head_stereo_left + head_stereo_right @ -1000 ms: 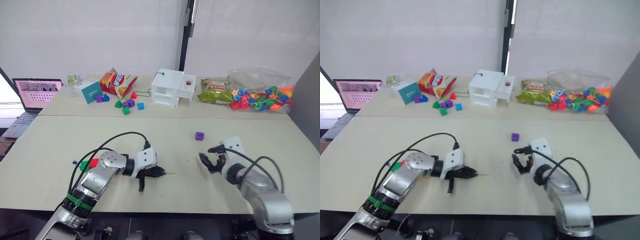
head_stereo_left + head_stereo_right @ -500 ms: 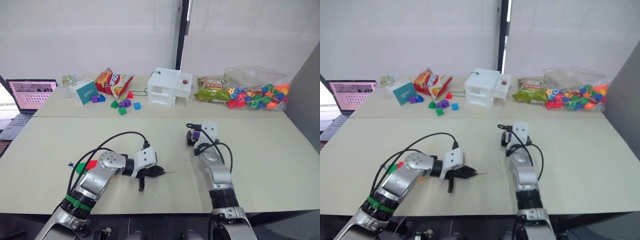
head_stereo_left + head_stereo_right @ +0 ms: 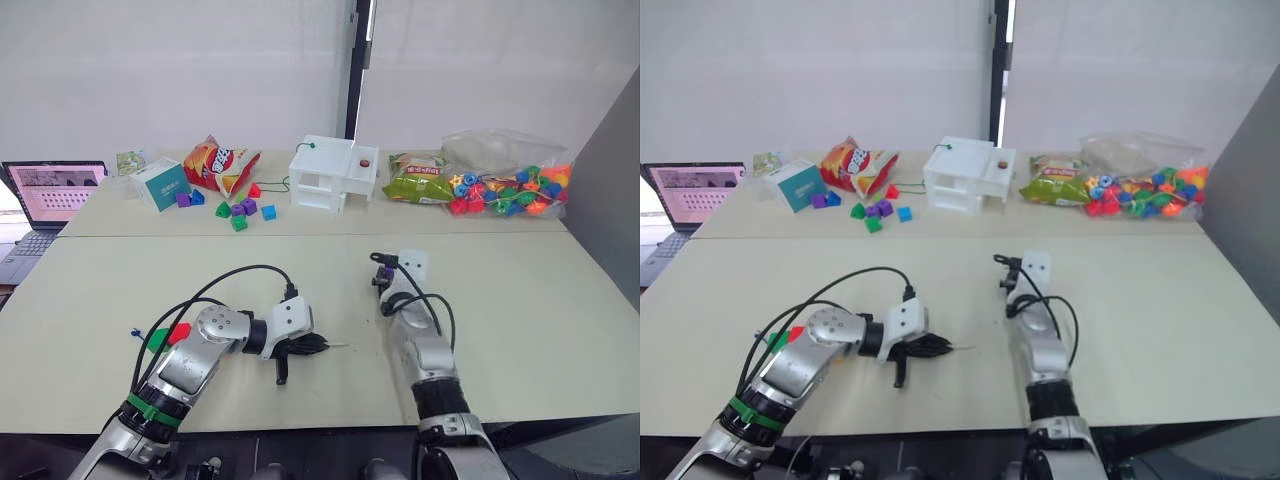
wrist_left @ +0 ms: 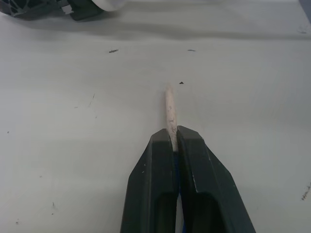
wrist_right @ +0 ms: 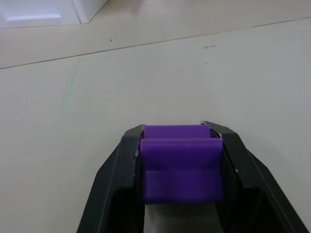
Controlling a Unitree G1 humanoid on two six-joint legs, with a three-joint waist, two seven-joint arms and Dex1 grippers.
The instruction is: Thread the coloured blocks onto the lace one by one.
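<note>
Right gripper [image 5: 181, 145] clamps the purple block [image 5: 181, 167] between its fingers (left gripper [image 4: 174, 141] pinches the lace [image 4: 170, 110] tip).

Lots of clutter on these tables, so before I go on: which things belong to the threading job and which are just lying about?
Job:
lace tip, pinched in the left gripper
purple block, clamped in the right gripper
red block and green block behind the left arm

Lying about:
loose blocks
bead bag
snack bags
white box
laptop
</note>
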